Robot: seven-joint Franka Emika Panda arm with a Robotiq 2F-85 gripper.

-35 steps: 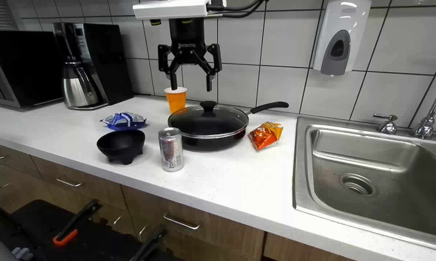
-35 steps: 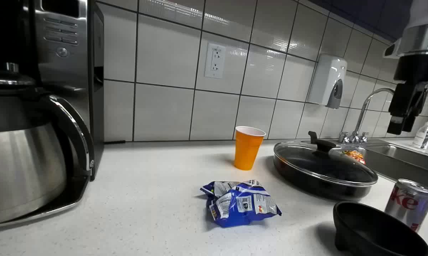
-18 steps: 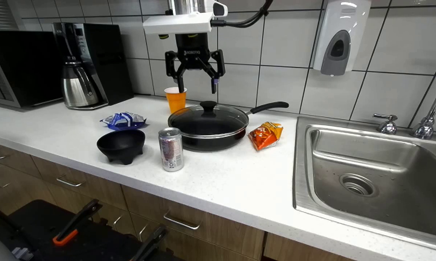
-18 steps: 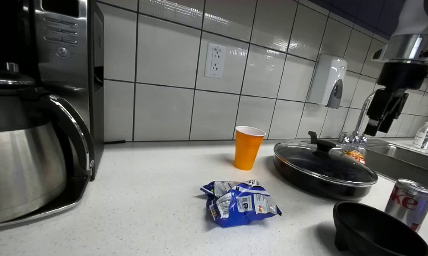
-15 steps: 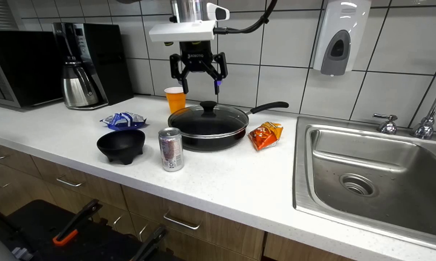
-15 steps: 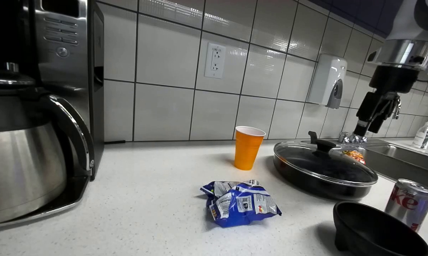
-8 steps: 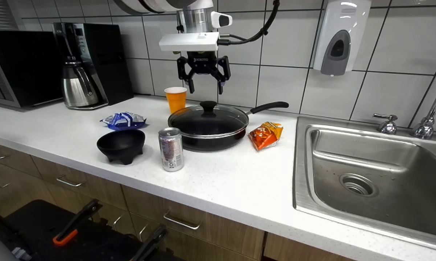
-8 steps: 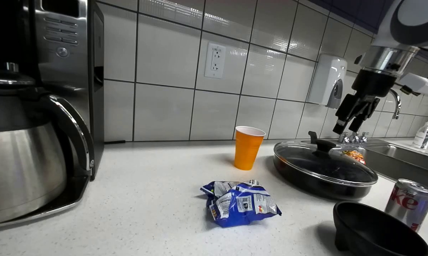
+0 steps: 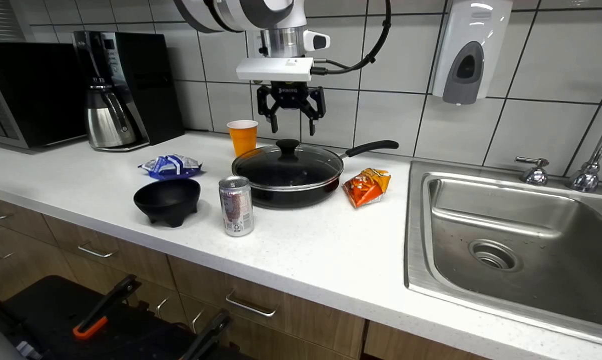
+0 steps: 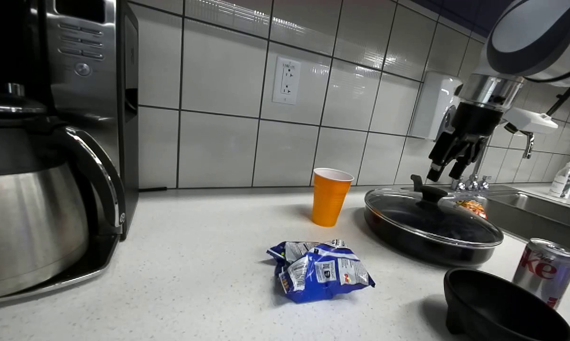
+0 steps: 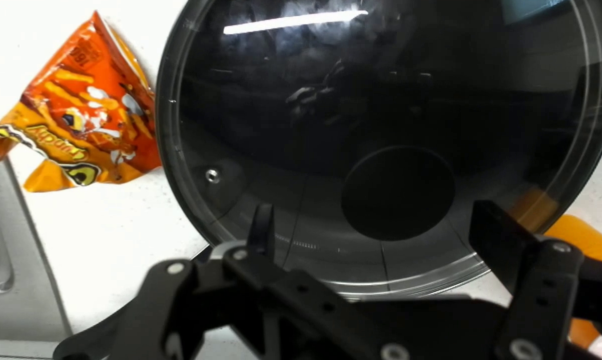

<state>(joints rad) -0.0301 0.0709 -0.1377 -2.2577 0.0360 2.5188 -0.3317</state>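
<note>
My gripper [image 9: 293, 131] hangs open above the lidded black pan, its fingers apart with nothing between them. The round black lid knob [image 9: 287, 145] sits below the fingertips, not touched. In the wrist view the knob [image 11: 398, 192] lies between the two spread fingers, nearer the right one. The pan's glass lid [image 11: 280, 115] fills most of that view. An exterior view puts the gripper [image 10: 445, 176] just over the knob's height, above the pan [image 10: 427, 244]. The pan handle [image 9: 373, 147] points toward the sink.
An orange cup [image 9: 243, 137] stands behind the pan, and an orange snack bag [image 9: 368, 187] lies beside it. In front are a silver can [image 9: 236, 207] and a black bowl [image 9: 168, 200]. A blue bag [image 10: 320, 272], a coffee maker [image 9: 130, 85] and a sink [image 9: 418, 225] flank them.
The gripper has come down with more of the arm showing, moving right in an exterior view and left, toward the pan, in an exterior view. Its fingers stayed apart; the counter objects have not moved.
</note>
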